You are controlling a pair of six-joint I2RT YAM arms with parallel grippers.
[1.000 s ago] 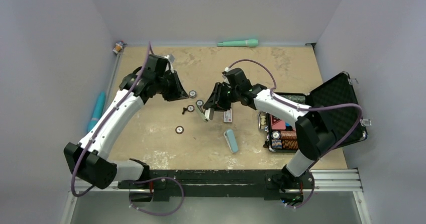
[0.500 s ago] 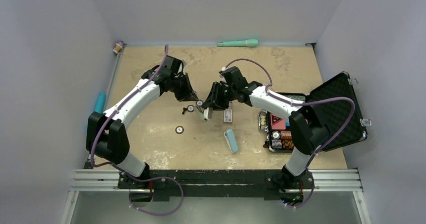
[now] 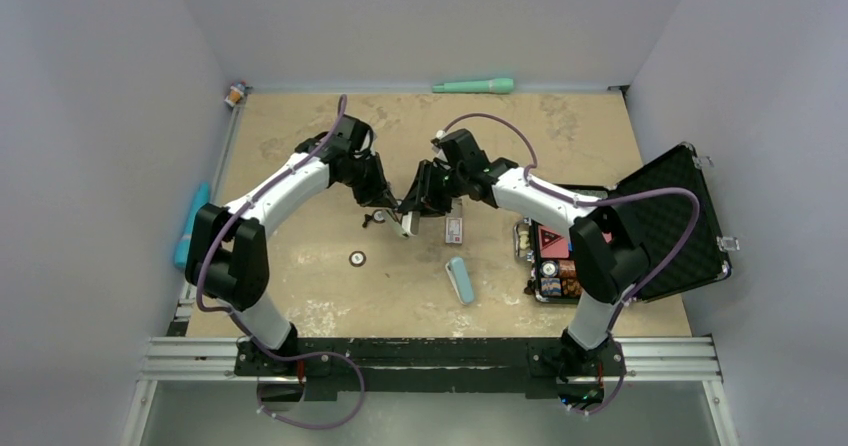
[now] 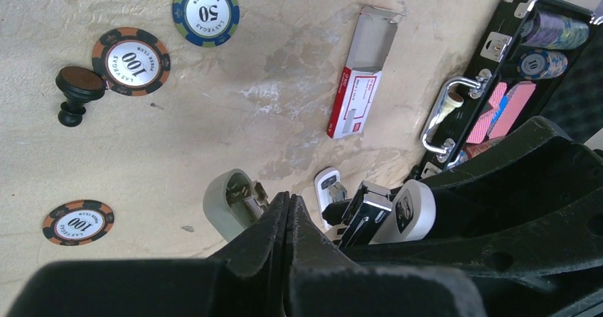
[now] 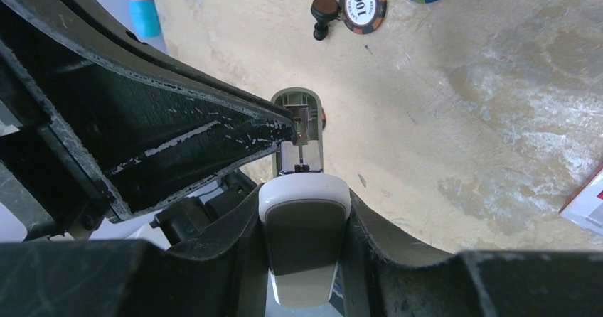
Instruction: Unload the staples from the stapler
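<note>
My right gripper [image 3: 422, 198] is shut on the white and grey stapler [image 3: 407, 225] and holds it above the table. In the right wrist view the fingers [image 5: 398, 253] clamp the stapler's body [image 5: 304, 224], and its grey cover [image 5: 299, 105] hangs open beyond. My left gripper [image 3: 392, 204] is shut, its tips [image 4: 288, 197] between the grey cover [image 4: 229, 202] and the chrome magazine [image 4: 371, 197]. The left finger [image 5: 213, 136] touches the open stapler's inside. I see no staples between its jaws. A red and white staple box [image 4: 363, 82] lies open on the table.
Poker chips [image 4: 131, 56] and a black knob [image 4: 77, 89] lie under the left arm. A light blue stapler lies in front. An open black case [image 3: 640, 226] with chips stands at the right. A green pen [image 3: 474, 86] lies at the back wall.
My left arm has swung right and brought its shut gripper up to the open stapler. My right gripper has shifted slightly left with the stapler.
</note>
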